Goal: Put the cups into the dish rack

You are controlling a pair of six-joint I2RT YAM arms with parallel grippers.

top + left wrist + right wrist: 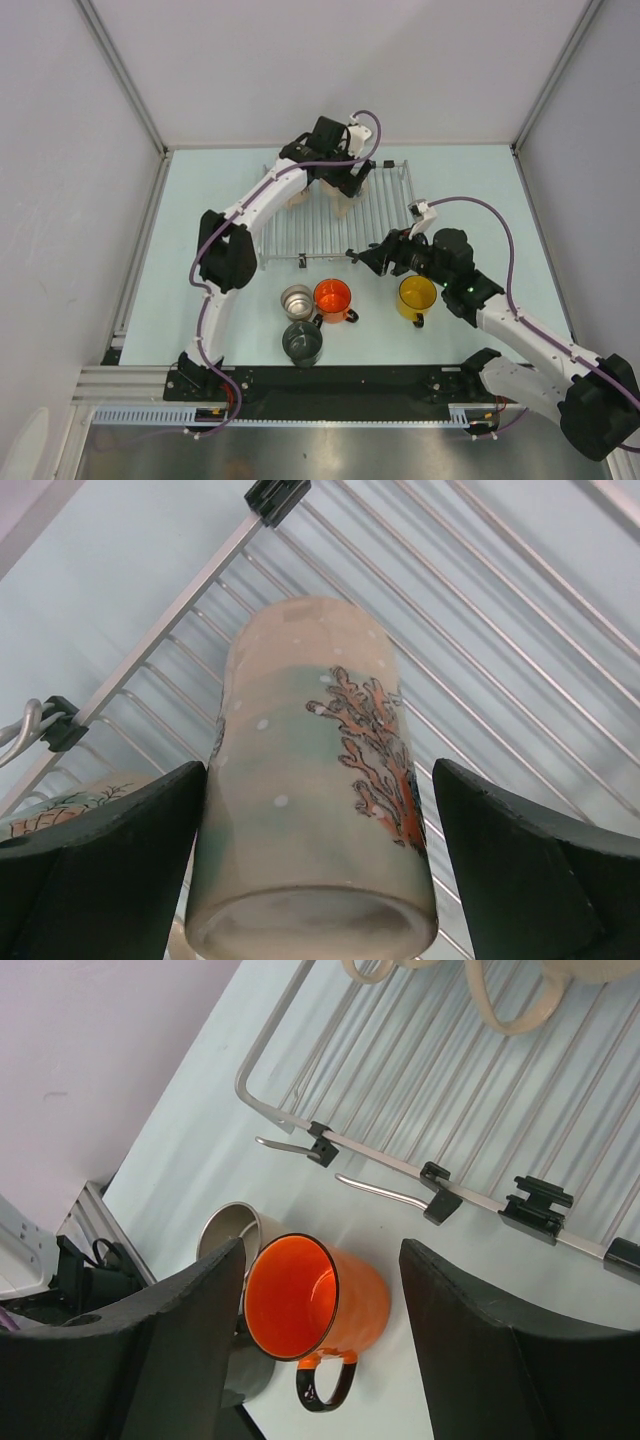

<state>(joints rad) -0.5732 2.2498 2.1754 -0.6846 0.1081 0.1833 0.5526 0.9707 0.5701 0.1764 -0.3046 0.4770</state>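
The silver wire dish rack [385, 215] lies at the back of the table. My left gripper [345, 187] is over its far part, open around an upside-down cream cup with a coral print [315, 770]; the left finger is close to its wall, the right one stands apart. A second cream cup [297, 196] stands beside it on the rack. My right gripper [365, 258] is part open high up by the rack's near rail, to the back right of the orange cup [320, 1300], which stands upright on the table away from its fingers. The steel cup [296, 298], dark grey-green cup [302, 342] and yellow cup [417, 297] stand on the table.
The steel cup [225, 1235] touches the orange cup's left side, with the dark cup just in front of them. The rack's near rail with black clips [530, 1205] and two metal hooks lies just beyond the orange cup. Grey walls enclose the table on the left, back and right.
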